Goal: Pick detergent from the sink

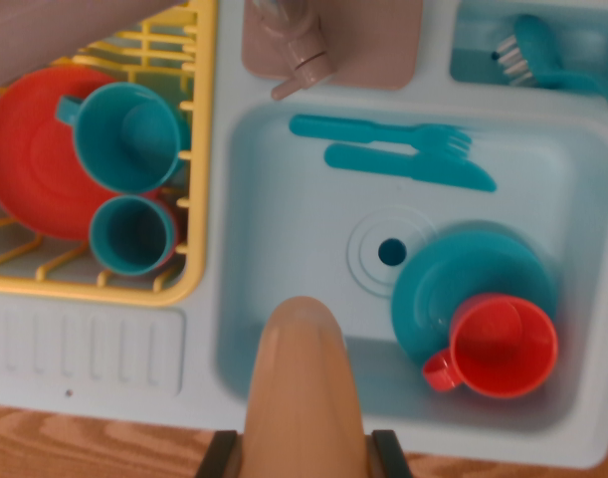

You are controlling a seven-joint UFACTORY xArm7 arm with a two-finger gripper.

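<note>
Clearly the hand point(304, 460) is clamped on the tan detergent bottle point(302, 383), held above the sink's point(284, 199) near edge.

Gripper point(304, 453) sitting at bottom centre of the wrist view, two dark fingers point(216, 456) closing against either side of the tan detergent bottle point(302, 388), just below the sink point(284, 199) basin.
</note>
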